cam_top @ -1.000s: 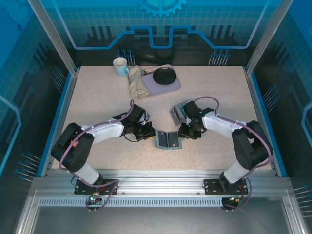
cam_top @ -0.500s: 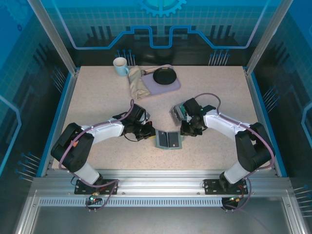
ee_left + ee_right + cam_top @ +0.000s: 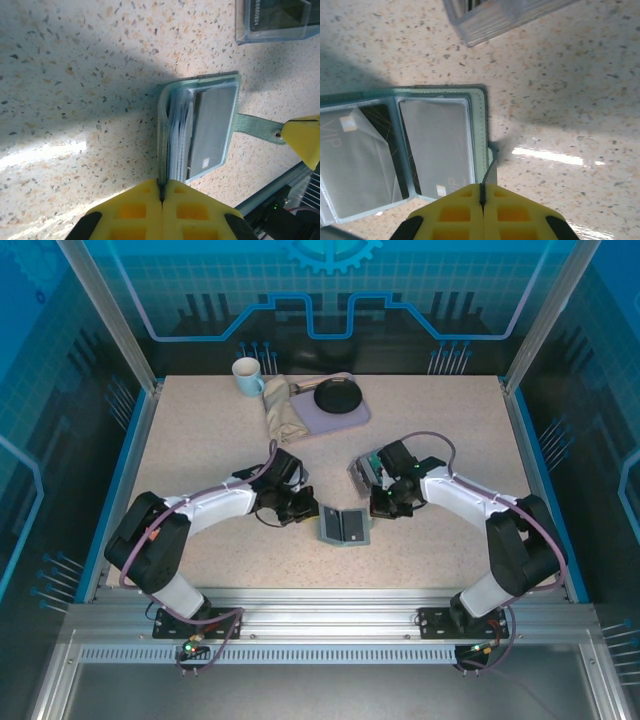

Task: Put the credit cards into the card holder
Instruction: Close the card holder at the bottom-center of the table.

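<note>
Your card holder (image 3: 346, 527) lies open on the table (image 3: 200, 440) at 12 o'clock from the arm bases, with grey credit cards (image 3: 436, 145) in its clear sleeves. The left gripper (image 3: 161, 184), at its 9 o'clock, is clamped on the upturned cover edge; the right gripper (image 3: 482, 189), at 3 o'clock, is pinched on its closure strap (image 3: 252, 124). A clear box (image 3: 490, 17) sits just beyond the holder at 1 o'clock.

Both flanks of the card holder (image 3: 345, 526) are taken: the left claw (image 3: 307, 511) pinches its 9 o'clock edge, and the right claw (image 3: 377, 508) pinches its strap (image 3: 255, 125) at 3 o'clock. A clear box (image 3: 366, 468) stands close at 1 o'clock. Toward 6 o'clock the desk (image 3: 200, 450) lies bare. Mug (image 3: 246, 373), cloth (image 3: 283, 416) and tray (image 3: 356, 420) with a pan (image 3: 337, 395) crowd the far edge, 11 to 12 o'clock, well apart.
</note>
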Controlling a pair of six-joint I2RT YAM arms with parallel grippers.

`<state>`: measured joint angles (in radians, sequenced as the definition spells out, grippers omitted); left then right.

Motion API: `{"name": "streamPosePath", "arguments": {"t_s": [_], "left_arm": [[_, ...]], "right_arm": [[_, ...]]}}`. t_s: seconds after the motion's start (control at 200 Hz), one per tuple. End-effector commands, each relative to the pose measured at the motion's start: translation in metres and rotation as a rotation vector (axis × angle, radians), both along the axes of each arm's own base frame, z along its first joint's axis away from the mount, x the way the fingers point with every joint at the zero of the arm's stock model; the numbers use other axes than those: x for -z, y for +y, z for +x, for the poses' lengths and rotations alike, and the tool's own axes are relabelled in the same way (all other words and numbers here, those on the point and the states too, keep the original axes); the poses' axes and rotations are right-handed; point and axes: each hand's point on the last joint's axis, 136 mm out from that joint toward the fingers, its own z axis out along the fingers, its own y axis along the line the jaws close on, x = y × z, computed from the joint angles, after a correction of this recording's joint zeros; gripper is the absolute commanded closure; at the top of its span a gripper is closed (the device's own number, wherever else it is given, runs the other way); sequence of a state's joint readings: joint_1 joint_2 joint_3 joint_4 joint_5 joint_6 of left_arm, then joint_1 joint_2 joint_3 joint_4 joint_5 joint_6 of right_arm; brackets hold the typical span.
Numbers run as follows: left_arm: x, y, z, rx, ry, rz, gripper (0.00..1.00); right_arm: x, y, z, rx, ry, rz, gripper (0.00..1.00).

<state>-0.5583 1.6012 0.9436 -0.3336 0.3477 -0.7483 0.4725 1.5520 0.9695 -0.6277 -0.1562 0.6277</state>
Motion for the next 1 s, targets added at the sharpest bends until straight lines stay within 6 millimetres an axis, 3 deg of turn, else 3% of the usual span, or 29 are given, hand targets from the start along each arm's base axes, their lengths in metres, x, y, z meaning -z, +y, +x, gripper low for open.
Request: {"name": "streamPosePath", "arguments": {"t_s": [0.0, 0.21, 0.26, 0.395, 0.455, 0.52, 0.585, 0.64, 0.775, 0.995], "left_arm": [[-0.025, 0.001, 0.0, 0.052, -0.054, 0.112, 1.0], [-0.028, -0.027, -0.004, 0.133, -0.025, 0.216, 0.99], [-0.025, -0.036, -0.003, 0.15, -0.019, 0.223, 0.97], [-0.013, -0.066, -0.005, 0.201, 0.024, 0.218, 0.88], [-0.006, -0.078, -0.006, 0.219, 0.036, 0.213, 0.78], [0.001, -0.087, -0.007, 0.218, 0.064, 0.19, 0.77], [0.008, -0.094, -0.008, 0.215, 0.079, 0.15, 0.66], [0.011, -0.102, -0.01, 0.227, 0.093, 0.108, 0.64], [0.012, -0.109, -0.011, 0.232, 0.097, 0.058, 0.59], [0.015, -0.108, -0.01, 0.222, 0.101, 0.07, 0.59]], "right_arm": [[-0.005, 0.01, 0.001, 0.01, -0.004, 0.112, 0.96], [-0.002, 0.017, 0.005, 0.036, -0.004, 0.193, 0.96], [0.008, 0.013, -0.003, 0.046, 0.021, 0.191, 0.95], [0.015, 0.009, -0.006, 0.07, 0.031, 0.19, 0.95], [0.017, 0.004, -0.007, 0.084, 0.033, 0.179, 0.95], [0.02, -0.002, -0.01, 0.1, 0.04, 0.161, 0.94], [0.021, -0.007, -0.012, 0.109, 0.041, 0.14, 0.93], [0.02, -0.012, -0.013, 0.117, 0.042, 0.126, 0.91], [0.017, -0.018, -0.017, 0.112, 0.049, 0.117, 0.87], [0.014, -0.022, -0.023, 0.1, 0.063, 0.118, 0.84]]}}
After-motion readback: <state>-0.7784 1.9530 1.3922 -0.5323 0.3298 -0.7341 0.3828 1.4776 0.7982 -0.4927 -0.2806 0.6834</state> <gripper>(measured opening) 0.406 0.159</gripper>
